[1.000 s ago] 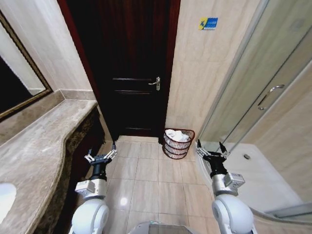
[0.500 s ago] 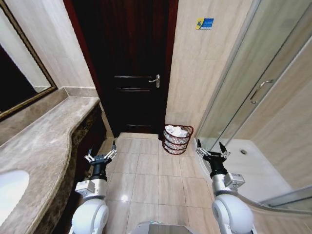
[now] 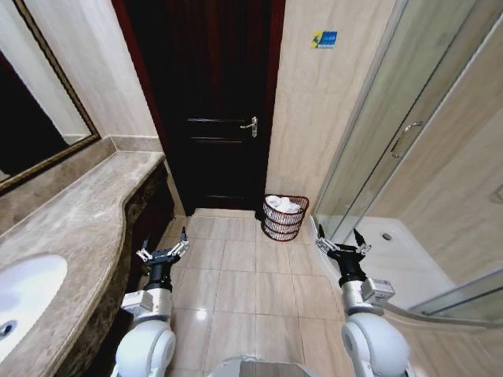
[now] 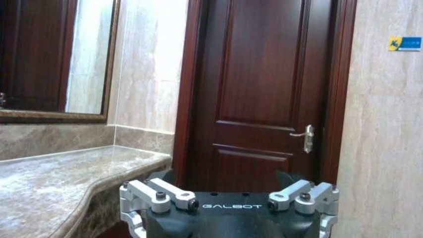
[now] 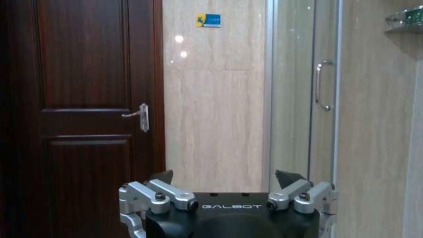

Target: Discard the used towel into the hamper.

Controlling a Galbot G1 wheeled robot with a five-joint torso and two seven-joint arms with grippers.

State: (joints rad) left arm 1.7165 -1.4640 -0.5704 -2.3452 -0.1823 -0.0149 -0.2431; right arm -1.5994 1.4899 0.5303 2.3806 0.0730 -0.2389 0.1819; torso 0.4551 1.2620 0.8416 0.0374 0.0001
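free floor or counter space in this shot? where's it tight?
Bare: the floor tiles between both open grippers, left and right, up to the door; the countertop between sink and wall. Crowded: the corner holding the hamper, already containing white cloth.

A dark wooden door [image 3: 224, 118] with a metal handle [image 3: 251, 126] stands between beige marble walls. Left runs a marble surface [image 3: 75, 228] under a framed mirror [image 3: 35, 126]; right, a glass shower door [image 3: 393, 133] over a white shower tray.

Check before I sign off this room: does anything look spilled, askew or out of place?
Nothing stands out. The hamper stands upright by the door, white cloth inside; the floor looks clean.
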